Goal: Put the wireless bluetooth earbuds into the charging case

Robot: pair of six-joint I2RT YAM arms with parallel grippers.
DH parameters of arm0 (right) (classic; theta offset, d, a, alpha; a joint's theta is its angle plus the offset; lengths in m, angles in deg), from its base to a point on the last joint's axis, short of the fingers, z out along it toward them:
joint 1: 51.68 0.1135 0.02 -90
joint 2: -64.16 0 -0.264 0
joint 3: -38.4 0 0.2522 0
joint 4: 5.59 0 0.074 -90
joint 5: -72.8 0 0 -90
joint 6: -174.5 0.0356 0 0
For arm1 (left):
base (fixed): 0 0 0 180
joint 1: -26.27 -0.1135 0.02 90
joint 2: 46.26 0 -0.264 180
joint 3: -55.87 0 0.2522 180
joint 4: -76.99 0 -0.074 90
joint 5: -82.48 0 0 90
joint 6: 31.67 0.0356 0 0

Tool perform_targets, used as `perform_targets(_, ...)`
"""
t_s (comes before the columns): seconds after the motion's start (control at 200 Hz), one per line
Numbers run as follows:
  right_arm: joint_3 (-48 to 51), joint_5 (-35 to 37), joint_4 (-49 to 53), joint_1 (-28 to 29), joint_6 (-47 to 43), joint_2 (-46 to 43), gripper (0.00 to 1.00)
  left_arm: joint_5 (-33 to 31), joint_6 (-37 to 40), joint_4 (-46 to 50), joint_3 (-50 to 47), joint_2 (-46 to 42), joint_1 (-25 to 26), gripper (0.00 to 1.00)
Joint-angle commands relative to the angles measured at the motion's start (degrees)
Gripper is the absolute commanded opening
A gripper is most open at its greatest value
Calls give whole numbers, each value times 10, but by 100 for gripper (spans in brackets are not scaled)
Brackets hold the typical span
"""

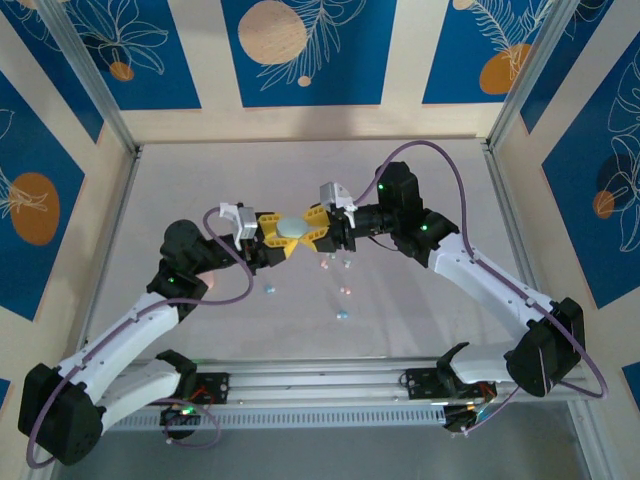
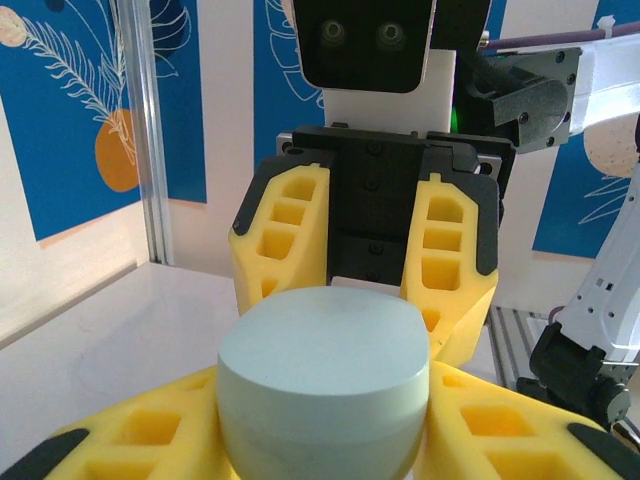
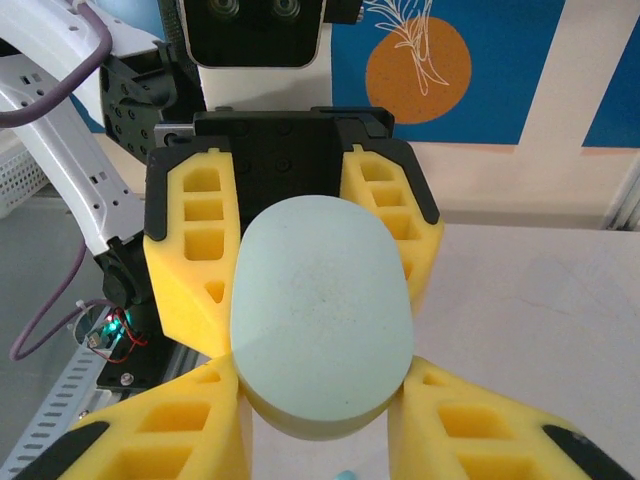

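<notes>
Charging case [image 1: 291, 228] sits level, long axis running between left end effector [image 1: 277, 236] and right end effector [image 1: 309, 225], each pinching one end.

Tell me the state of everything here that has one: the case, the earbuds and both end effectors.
Mint case: looks closed, held between both end effectors.
Earbuds: lying loose on the table, not yet in the case.
Left end effector: closed on the case.
Right end effector: closed on the case from the opposite side.
</notes>
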Motion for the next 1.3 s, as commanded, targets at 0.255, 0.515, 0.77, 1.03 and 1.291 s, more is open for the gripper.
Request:
perform_targets(0.255,0,4,-29,3,13,-10,32,13,10,8,18,-10,3,50)
perform_targets(0.515,3,9,-25,3,8,-10,32,4,0,-6,16,-13,3,49)
perform_targets(0.77,7,14,-19,3,-1,-12,32,4,-14,-27,15,-10,3,50)
perform_targets(1.03,9,17,-20,3,-8,-12,32,1,-22,-38,12,-8,3,52)
perform_targets(1.291,10,19,-19,5,-16,-13,32,2,-25,-36,13,-5,3,50)
